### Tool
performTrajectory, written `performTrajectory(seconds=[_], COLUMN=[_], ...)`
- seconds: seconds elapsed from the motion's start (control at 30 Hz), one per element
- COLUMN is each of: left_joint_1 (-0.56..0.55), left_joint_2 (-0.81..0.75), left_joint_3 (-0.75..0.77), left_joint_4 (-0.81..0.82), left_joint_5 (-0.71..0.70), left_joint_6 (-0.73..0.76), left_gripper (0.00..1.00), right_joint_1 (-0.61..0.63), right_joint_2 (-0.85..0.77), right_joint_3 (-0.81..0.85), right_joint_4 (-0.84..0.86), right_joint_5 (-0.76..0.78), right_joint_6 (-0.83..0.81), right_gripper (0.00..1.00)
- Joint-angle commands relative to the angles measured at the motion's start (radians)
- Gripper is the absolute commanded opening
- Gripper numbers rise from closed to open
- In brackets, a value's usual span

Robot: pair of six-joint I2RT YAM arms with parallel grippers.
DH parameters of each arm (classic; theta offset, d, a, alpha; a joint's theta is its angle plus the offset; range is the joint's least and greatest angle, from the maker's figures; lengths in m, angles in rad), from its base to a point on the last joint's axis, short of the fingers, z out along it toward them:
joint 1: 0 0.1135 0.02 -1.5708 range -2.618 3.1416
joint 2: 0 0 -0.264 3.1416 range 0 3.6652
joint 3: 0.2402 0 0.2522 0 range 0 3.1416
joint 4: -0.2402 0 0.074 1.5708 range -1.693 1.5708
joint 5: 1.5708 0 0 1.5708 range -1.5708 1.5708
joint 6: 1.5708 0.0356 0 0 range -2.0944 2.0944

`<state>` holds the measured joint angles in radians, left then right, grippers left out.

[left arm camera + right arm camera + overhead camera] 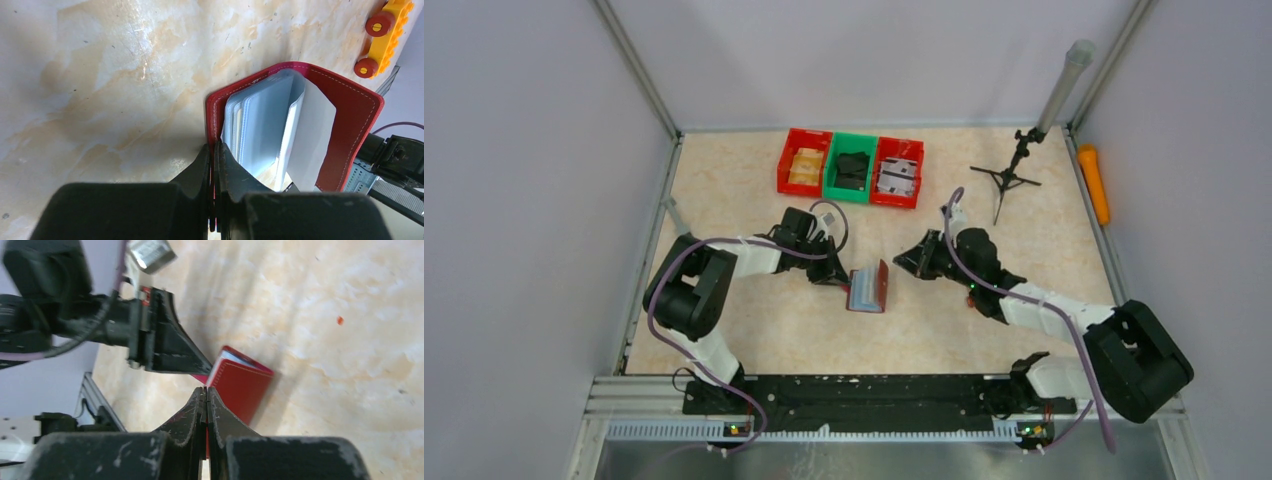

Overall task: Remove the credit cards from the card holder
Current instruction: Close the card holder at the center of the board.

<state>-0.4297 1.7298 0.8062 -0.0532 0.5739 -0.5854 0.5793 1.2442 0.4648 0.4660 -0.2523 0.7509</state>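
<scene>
The pale marbled counter [754, 330] carries three small bins in a row at the back: a red bin [804, 162], a green bin [852, 168] and a second red bin [897, 172]. One black stand [1007, 180] is off to their right. Between the two arms, near the middle, stands one card holder [868, 288], dark red and propped open like a book.

The left fingers [200, 167] are clenched on the edge of one cover, pinning it flat on the counter. The right fingers [192, 412] are pressed together with nothing visibly between them, pointing at the other cover from just beside it.

The holder looks light and floppy, so it would likely slide or fold if pulled without that pinch on the cover. Its clear sleeves [260, 125] look thin and slick. Several fan out, but neither they nor any cards inside can be counted. A card's exposed edge at a sleeve mouth seems the best place to grip.
</scene>
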Motion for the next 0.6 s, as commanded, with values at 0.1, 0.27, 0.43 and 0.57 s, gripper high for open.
performTrajectory(seconds=[0.1,0.27,0.43,0.57], left_joint_1=[-0.001,-0.003,-0.01,-0.014], left_joint_2=[0.02,0.007,0.009,0.0], left_joint_3=[0.005,0.001,-0.002,-0.004], left_joint_4=[-0.072,-0.079,-0.079,-0.082], left_joint_5=[-0.084,-0.086,-0.083,-0.084], left_joint_6=[0.033,0.032,0.032,0.03], left_gripper=[0.03,0.03,0.02,0.02], right_joint_1=[0.098,0.188,0.225,0.226], right_joint_2=[0.109,0.277,0.362,0.399], right_joint_3=[0.02,0.108,0.187,0.205], right_joint_4=[-0.122,-0.047,-0.026,-0.044], right_joint_5=[0.107,0.092,0.1,0.111], right_joint_6=[-0.054,-0.019,-0.014,-0.018], right_gripper=[0.0,0.0,0.0,0.0])
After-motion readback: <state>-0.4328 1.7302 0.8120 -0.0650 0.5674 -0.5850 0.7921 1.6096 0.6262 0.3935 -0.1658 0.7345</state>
